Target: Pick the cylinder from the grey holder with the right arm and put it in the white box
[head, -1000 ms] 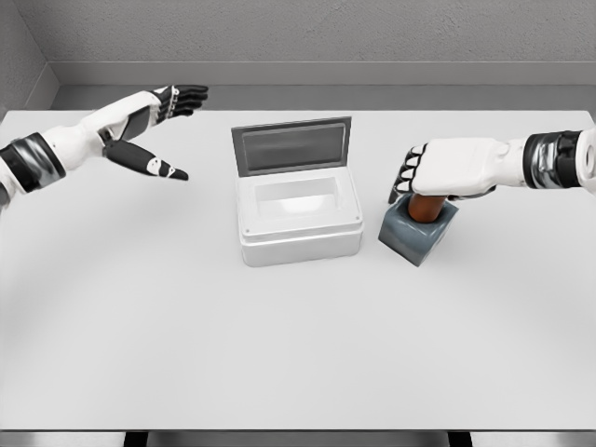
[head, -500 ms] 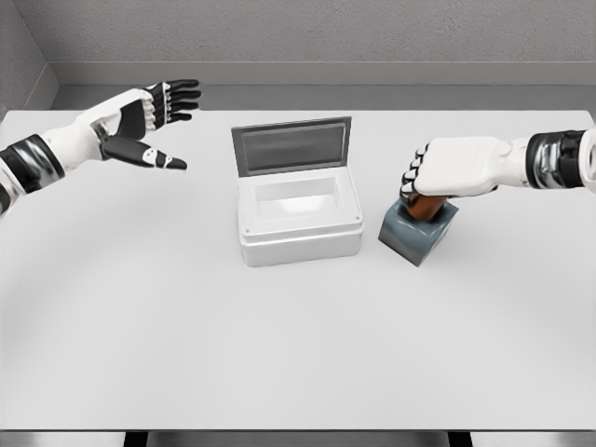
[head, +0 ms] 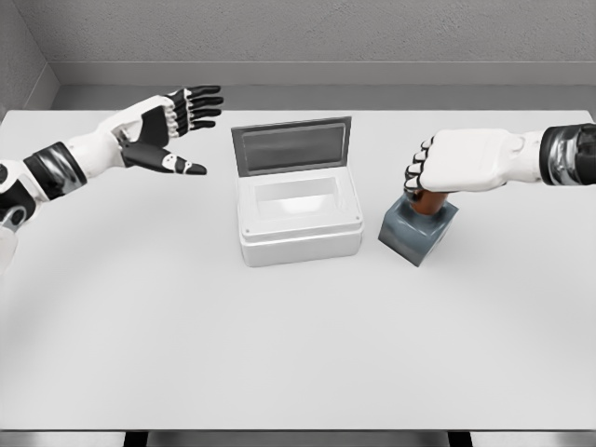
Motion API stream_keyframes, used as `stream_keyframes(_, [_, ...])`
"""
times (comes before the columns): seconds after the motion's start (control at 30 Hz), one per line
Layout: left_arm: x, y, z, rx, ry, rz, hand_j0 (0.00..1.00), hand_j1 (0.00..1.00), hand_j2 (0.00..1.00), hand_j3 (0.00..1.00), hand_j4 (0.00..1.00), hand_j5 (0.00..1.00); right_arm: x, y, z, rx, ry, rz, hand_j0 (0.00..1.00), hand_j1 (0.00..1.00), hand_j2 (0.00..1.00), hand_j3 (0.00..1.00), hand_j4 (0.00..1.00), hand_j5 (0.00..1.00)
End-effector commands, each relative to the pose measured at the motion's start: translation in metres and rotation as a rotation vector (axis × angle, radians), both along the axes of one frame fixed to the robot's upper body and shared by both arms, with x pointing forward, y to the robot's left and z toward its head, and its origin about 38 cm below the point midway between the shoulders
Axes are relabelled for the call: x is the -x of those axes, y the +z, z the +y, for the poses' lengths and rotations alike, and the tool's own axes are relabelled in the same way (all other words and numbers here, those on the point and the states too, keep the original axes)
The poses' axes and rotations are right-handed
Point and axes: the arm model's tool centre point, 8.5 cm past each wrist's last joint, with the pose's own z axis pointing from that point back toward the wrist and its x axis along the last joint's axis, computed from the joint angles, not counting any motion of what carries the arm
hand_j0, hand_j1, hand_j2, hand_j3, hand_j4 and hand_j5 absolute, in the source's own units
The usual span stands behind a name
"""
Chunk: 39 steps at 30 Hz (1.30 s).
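While your right hand (head: 461,160) curls over the brown cylinder (head: 428,203), apparently gripping its top though the fingers hide the contact, the cylinder sits in the grey holder (head: 417,231) at 3 o'clock of the white box (head: 298,216). The box stands open on the table (head: 298,345). Your left hand (head: 168,126) hovers spread at the box's 10 o'clock, holding nothing.

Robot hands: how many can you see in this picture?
2. The left hand hovers open above the table's far left, beside the white box. The right hand is closed on the brown cylinder in the grey holder.
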Motion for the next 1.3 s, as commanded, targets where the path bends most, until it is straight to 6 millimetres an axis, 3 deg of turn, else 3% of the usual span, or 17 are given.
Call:
stream_keyframes(0.0, [0.0, 0.001, 0.0, 0.006, -0.003, -0.002, 1.0, 1.0, 1.0, 1.0, 1.0, 1.0, 0.001, 0.001, 0.001, -0.005, 0.002, -0.002, 0.5, 0.5, 0.5, 0.5, 0.5, 0.5])
stream_keyframes(0.2, [-0.002, 0.006, 0.011, 0.008, 0.024, -0.01, 1.0, 1.0, 1.0, 1.0, 1.0, 1.0, -0.001, 0.007, 0.005, -0.009, 0.01, -0.017, 0.5, 0.5, 0.5, 0.5, 0.5, 0.5])
stream_keyframes(0.6, [-0.002, 0.004, 0.015, 0.001, 0.035, -0.009, 1.0, 1.0, 1.0, 1.0, 1.0, 1.0, -0.008, 0.02, 0.039, -0.04, 0.076, -0.063, 0.5, 0.5, 0.5, 0.5, 0.5, 0.5])
stream_keyframes(1.27, [0.001, 0.003, 0.03, -0.01, 0.06, -0.02, 1.0, 1.0, 1.0, 1.0, 1.0, 1.0, -0.033, 0.015, 0.081, -0.075, 0.101, -0.066, 0.5, 0.5, 0.5, 0.5, 0.5, 0.5])
